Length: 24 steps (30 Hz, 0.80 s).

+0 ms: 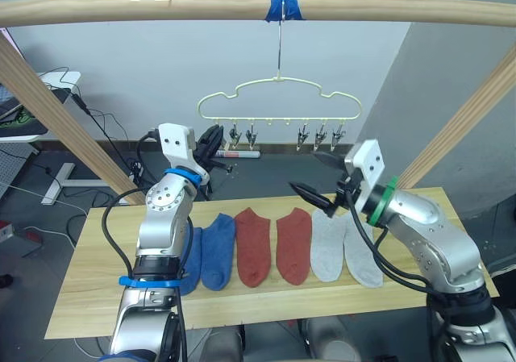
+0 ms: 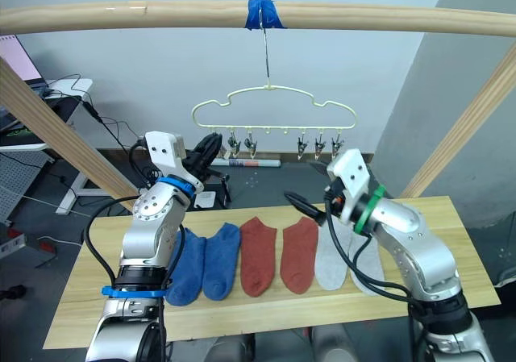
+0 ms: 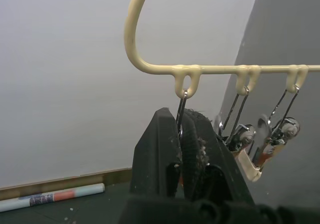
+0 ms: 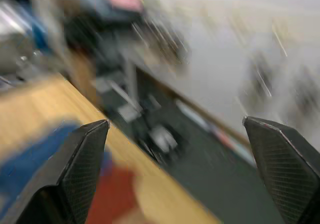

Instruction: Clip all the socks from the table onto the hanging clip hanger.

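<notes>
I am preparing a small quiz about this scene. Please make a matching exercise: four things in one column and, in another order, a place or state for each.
Things:
1. blue socks
2. grey socks
3. left hand
4. right hand

Places or states:
a. open above the table
b. lying nearest the robot's right
c. shut on the end clip of the clip hanger
d. lying nearest the robot's left

Pairs: 1-d, 2-b, 3-c, 4-a

Silver arms, black cables, blue bands
</notes>
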Each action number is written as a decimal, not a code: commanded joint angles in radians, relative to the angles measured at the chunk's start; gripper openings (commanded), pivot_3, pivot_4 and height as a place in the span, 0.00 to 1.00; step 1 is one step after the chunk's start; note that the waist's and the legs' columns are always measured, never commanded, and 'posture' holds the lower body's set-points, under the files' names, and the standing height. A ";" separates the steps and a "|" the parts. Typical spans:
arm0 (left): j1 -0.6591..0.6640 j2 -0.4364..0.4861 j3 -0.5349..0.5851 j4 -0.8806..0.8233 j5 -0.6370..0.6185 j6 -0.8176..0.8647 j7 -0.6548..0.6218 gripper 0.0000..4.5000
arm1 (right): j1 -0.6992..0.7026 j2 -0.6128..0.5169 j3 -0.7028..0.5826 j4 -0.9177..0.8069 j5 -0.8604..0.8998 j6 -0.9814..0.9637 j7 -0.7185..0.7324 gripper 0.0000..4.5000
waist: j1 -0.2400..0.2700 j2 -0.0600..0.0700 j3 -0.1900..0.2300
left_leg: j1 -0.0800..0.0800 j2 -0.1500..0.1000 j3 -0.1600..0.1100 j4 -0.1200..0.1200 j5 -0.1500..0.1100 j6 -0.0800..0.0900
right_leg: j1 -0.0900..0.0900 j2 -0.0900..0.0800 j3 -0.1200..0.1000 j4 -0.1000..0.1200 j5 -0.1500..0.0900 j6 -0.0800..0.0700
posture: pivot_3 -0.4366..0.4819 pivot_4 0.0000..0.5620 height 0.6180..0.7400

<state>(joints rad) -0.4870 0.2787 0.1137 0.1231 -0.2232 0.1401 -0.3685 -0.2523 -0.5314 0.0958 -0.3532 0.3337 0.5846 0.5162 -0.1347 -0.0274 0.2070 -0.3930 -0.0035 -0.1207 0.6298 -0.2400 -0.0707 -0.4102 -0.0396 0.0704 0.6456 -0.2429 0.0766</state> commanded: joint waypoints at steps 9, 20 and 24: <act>0.054 0.034 0.014 -0.125 -0.038 0.091 -0.024 0.00 | 0.058 -0.089 0.019 0.405 -0.236 -0.184 0.006 1.00 | -0.003 0.003 0.003 | 0.003 0.001 0.003 0.000 0.000 0.000 | 0.001 0.001 0.002 0.001 -0.001 0.002 | 0.30 0.36 1.00; 0.081 0.032 0.018 -0.145 -0.048 0.106 -0.016 0.00 | -0.075 -0.074 0.100 0.733 -0.352 -0.324 0.112 1.00 | -0.002 0.003 0.003 | 0.004 0.001 0.003 0.001 0.000 0.001 | 0.002 0.001 0.003 0.001 0.001 0.001 | 0.33 0.35 1.00; 0.090 0.031 0.017 -0.161 -0.048 0.116 -0.009 0.00 | -0.088 -0.057 0.087 0.760 -0.337 -0.286 0.157 1.00 | -0.002 0.003 0.003 | 0.004 0.001 0.003 0.000 0.000 0.001 | 0.002 0.001 0.002 0.001 0.001 0.000 | 0.33 0.36 1.00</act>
<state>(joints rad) -0.4032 0.3050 0.1207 -0.0088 -0.2679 0.2534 -0.3834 -0.3307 -0.5862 0.1916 0.4085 -0.0154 0.2926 0.6445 -0.1368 -0.0240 0.2101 -0.3886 -0.0026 -0.1176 0.6301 -0.2395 -0.0702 -0.4080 -0.0388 0.0729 0.6470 -0.2419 0.0770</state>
